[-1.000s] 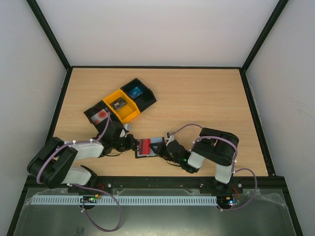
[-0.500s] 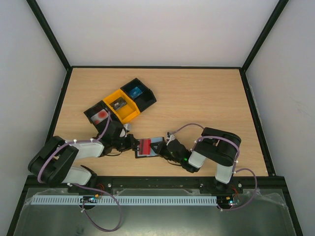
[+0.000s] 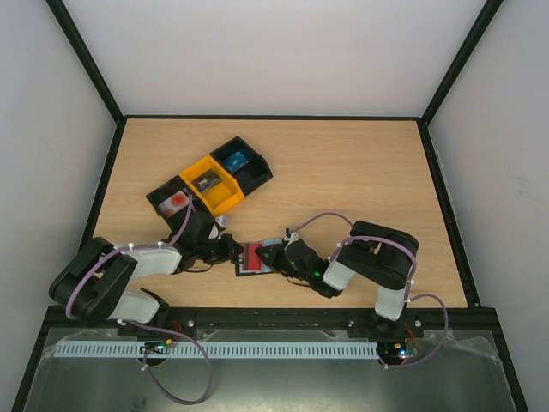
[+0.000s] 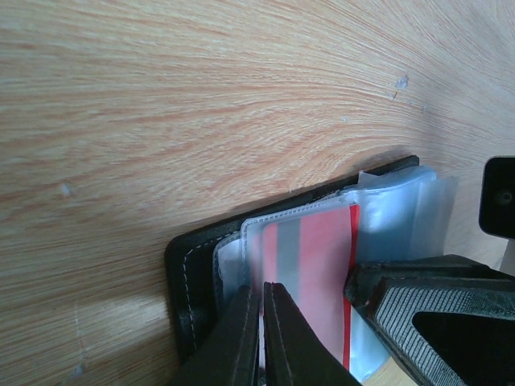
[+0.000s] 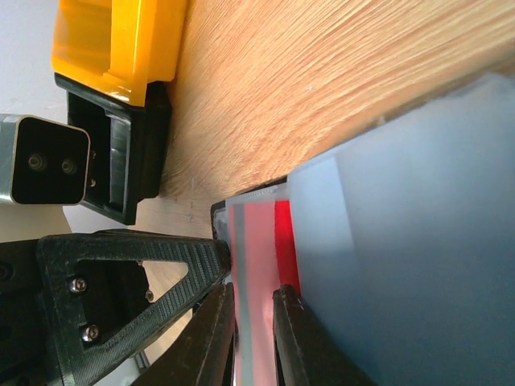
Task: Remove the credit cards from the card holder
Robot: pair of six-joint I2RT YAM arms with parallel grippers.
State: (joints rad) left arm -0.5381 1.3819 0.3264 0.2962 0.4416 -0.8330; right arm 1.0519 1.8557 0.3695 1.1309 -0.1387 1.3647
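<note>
Card holder (image 4: 187, 273) is lying open on the table (image 3: 360, 172) near the front edge, right between both arms. Left gripper (image 4: 260, 322) is pinching shut on its edge. Right gripper (image 5: 253, 297) is sitting just a crack open over the red card (image 4: 322, 265), which is tucked inside the holder.

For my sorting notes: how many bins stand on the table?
3, in one row: near black bin, yellow bin in the middle, far black bin. None seems hidden.
</note>
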